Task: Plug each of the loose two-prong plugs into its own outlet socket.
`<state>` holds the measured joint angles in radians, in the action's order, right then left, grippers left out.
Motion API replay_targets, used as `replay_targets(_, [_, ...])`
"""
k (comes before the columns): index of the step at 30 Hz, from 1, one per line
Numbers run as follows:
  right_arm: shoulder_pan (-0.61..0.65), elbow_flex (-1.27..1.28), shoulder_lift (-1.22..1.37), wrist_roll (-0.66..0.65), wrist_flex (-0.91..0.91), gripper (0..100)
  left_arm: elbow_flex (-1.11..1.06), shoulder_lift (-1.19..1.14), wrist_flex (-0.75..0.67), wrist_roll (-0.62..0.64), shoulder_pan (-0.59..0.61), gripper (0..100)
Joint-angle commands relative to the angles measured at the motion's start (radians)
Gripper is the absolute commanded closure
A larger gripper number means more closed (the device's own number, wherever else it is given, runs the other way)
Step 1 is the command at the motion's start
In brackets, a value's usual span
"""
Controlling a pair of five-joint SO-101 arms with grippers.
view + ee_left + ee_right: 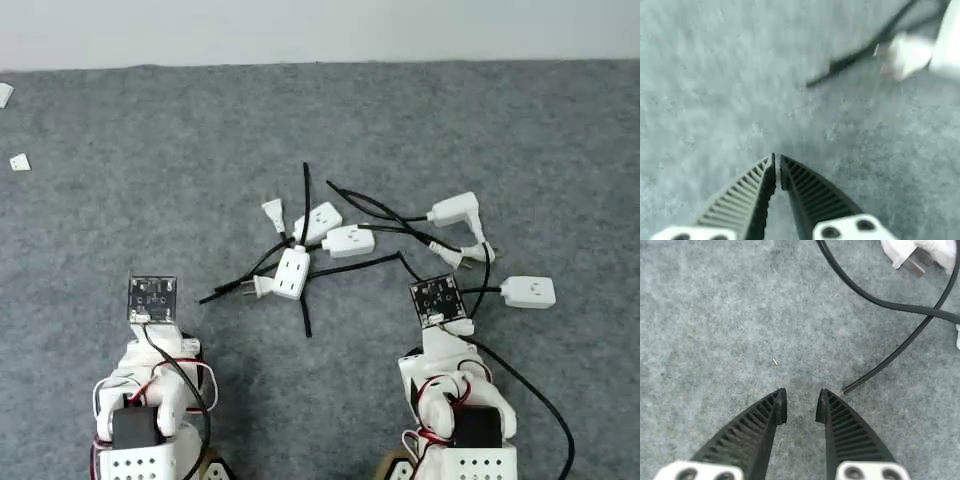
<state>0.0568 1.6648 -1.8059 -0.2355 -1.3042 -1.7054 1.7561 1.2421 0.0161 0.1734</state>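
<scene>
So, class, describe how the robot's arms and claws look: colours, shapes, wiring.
The left arm and right arm are white plastic with black motor blocks and looping red, white and black wires. Each wrist carries a small black square circuit board. The left claw and right claw are black, ribbed and tapering, on white bases with screw holes.

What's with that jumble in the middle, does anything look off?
The plugs and sockets lie jumbled, with black cords crossing every way. The cords are short stubs; one cord end near the right gripper looks cut off. Two small white scraps lie far off to the left.
</scene>
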Motion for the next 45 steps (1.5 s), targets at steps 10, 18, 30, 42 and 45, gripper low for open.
replay_targets(10, [-0.007, 0.02, -0.007, 0.006, -0.004, 88.3, 0.022, 0.061, 0.018, -0.002, -0.003, 99])
replay_targets(18, [-0.005, 0.02, -0.007, 0.003, -0.004, 88.3, 0.022, 0.061, 0.014, -0.005, 0.005, 98])
replay_targets(30, [-0.119, -0.006, -0.007, 0.0, 0.027, 87.9, 0.087, 0.063, -0.112, -0.003, 0.255, 86])
replay_targets(42, [-0.124, -0.041, -0.007, 0.002, 0.054, 88.2, 0.085, 0.061, -0.184, -0.003, 0.11, 75])
replay_targets(45, [-0.134, -0.017, -0.007, 0.0, 0.128, 88.3, 0.148, 0.057, -0.178, 0.003, 0.086, 82])
